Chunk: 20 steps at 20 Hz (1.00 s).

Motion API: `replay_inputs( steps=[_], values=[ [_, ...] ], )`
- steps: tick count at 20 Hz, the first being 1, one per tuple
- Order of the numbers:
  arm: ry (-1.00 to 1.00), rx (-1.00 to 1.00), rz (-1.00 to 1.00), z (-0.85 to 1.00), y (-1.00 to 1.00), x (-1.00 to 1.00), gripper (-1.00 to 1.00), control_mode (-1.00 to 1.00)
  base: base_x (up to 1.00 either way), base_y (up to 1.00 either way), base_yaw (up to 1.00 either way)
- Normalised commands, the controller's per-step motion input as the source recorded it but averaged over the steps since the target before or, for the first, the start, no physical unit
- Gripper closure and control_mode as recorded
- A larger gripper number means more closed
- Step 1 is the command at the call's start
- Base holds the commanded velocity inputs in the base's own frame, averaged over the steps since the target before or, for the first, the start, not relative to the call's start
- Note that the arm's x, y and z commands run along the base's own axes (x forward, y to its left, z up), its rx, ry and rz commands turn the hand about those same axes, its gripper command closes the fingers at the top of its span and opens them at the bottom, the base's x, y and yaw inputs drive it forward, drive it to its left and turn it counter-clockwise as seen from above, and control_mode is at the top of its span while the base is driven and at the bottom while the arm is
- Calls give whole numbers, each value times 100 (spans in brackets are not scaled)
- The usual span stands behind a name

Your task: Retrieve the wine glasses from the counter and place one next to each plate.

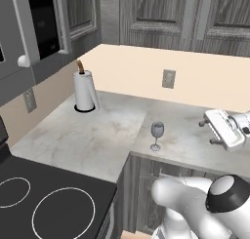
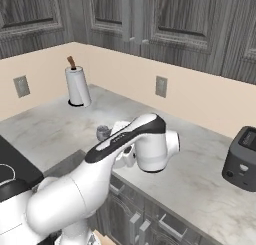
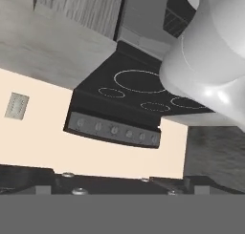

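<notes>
Left base view: a clear stemmed wine glass (image 1: 156, 134) stood upright near the front edge of the pale veined marble worktop (image 1: 93, 130); the white claw (image 1: 205, 131) hovered to its right, jaws wide, holding nothing.

Right base view: the arm hid most of the glass (image 2: 103, 133).

Hand view: a black cooktop (image 3: 129, 92) appeared.

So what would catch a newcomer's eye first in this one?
Probably the lone wine glass, standing upright near the front edge of the marble counter, with the open gripper off to its right and apart from it. Next, the paper towel roll upright in the back corner, and the black stovetop at the lower left.
</notes>
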Motion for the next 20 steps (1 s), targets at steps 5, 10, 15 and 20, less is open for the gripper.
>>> replay_inputs(
  steps=[5, 10, 15, 20],
  values=[
    [2, -11, 0, -30, 31, 31, -100, -100, 0, 0, 0],
    [15, -2, -1, -35, 21, 34, -100, -100, 0, 0, 0],
    [20, 0, 0, -30, 0, 31, -100, -100, 0, 0, 0],
    [11, 0, 0, -21, 0, 27, -100, -100, 0, 0, 0]
  ],
)
